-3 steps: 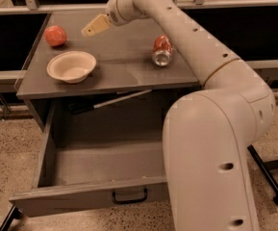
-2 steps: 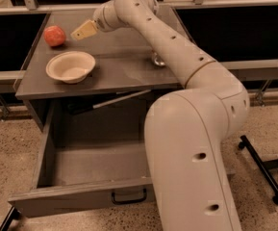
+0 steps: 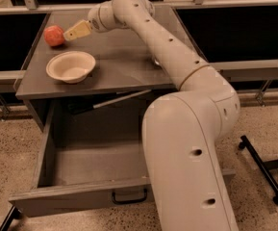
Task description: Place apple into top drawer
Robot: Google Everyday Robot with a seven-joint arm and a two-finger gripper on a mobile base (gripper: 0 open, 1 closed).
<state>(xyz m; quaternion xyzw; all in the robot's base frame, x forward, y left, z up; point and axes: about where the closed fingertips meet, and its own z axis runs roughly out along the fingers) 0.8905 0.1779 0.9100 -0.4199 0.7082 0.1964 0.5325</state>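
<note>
Inspector: Speckled floor [image 3: 4, 162] surrounded a grey cabinet, and its flat top [image 3: 129, 71] served as the work surface. What was recorded on that surface?

Technician: The apple [image 3: 54, 35] sat at the far-left corner of the top, resting on the surface. A pale bowl [image 3: 71, 66] stood upright just in front of it, apart from it and nearer the front edge.

Inspector: Where was the gripper [image 3: 77, 31]?

Technician: It was positioned over the rear left of the top, immediately right of the apple, with its tan tip pointed at the fruit. Whether the tip touched the apple could not be determined. Its opening state could not be determined either; it was not seen holding anything.

Inspector: And the arm [image 3: 172, 57]?

Technician: It extended from the large white body at lower right, diagonally across the top toward the apple.

Inspector: State of the top drawer [image 3: 76, 198]?

Technician: It was pulled well out below the top, with the black handle [image 3: 129, 196] at the centre of its front panel. The white body covered its right portion. The apple was not in it.
</note>
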